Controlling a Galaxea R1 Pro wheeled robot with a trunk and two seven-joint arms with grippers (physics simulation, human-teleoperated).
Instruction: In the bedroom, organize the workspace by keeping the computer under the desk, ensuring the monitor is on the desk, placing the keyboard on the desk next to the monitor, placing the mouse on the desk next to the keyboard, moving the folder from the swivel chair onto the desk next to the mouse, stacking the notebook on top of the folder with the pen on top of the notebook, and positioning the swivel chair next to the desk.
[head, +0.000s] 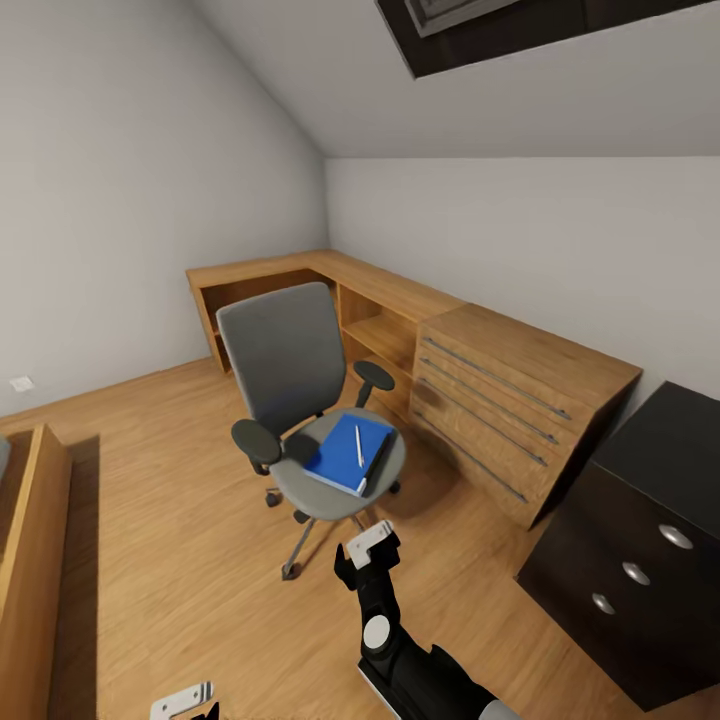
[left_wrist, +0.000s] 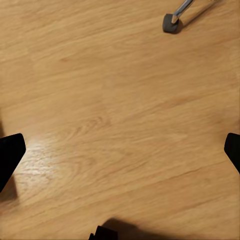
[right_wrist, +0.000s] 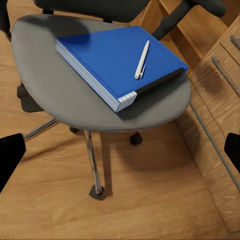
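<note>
Reaching: the right gripper (head: 368, 548) hangs low in the middle of the head view, just short of the swivel chair (head: 300, 400), aimed at the seat.
Folder: the blue folder (right_wrist: 117, 62) lies flat on the grey seat, a corner toward the seat's front edge — centre of the head view, upper middle of the right wrist view.
Pen: a white pen (right_wrist: 142, 59) rests loose on the folder's cover, tip toward the spine corner.
Notebook: a dark sliver shows along the folder's near right edge; whether that is the notebook I cannot tell.
Right jaws: spread wide, the black fingertips (right_wrist: 10, 155) at the two side edges of the wrist view, nothing between them.
Left jaws: the left gripper (left_wrist: 120, 150) looks straight down at bare wooden floor (left_wrist: 110, 100), fingers far apart and empty; a chair caster sits at that frame's upper right.
Handling: the folder looks stiff, thick and moderately light, with a smooth cover — likely slippery. A pinch across the front corner or spine edge seems the safest hold. The pen would probably roll off if the folder tilts, so it is better lifted away first, held across its thin barrel.
Drawers: the black chest of drawers with silver knobs stands at the lower right of the head view, beside a light wooden cabinet (head: 510, 400).
</note>
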